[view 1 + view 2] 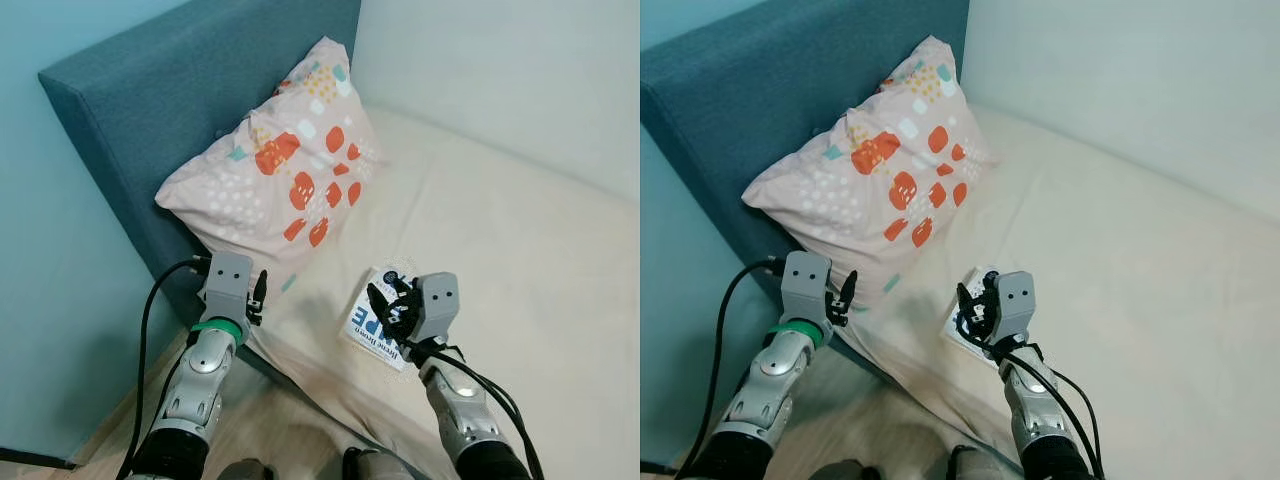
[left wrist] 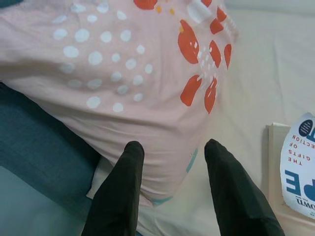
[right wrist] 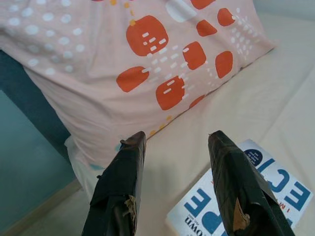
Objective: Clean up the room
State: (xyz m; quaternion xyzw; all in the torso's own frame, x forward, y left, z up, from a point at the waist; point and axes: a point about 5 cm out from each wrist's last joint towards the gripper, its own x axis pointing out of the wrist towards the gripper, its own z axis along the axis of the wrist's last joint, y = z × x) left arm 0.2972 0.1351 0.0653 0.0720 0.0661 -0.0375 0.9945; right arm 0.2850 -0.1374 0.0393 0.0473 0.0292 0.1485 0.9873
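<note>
The book (image 1: 377, 318) lies flat on the bed (image 1: 520, 260), just under the right gripper (image 3: 179, 147), whose jaws stand apart. It looks thin, stiff and light; pinching its near edge seems best.

One item bears print: a white book (image 2: 298, 167) lying on the bed (image 1: 500, 220). Its cover carries small red capitals reading "THE GIFTS OF", a partly cut word ending "ECTION", and large blue letters "PE". A fragment "own" is also legible; the remainder cannot be read
</note>
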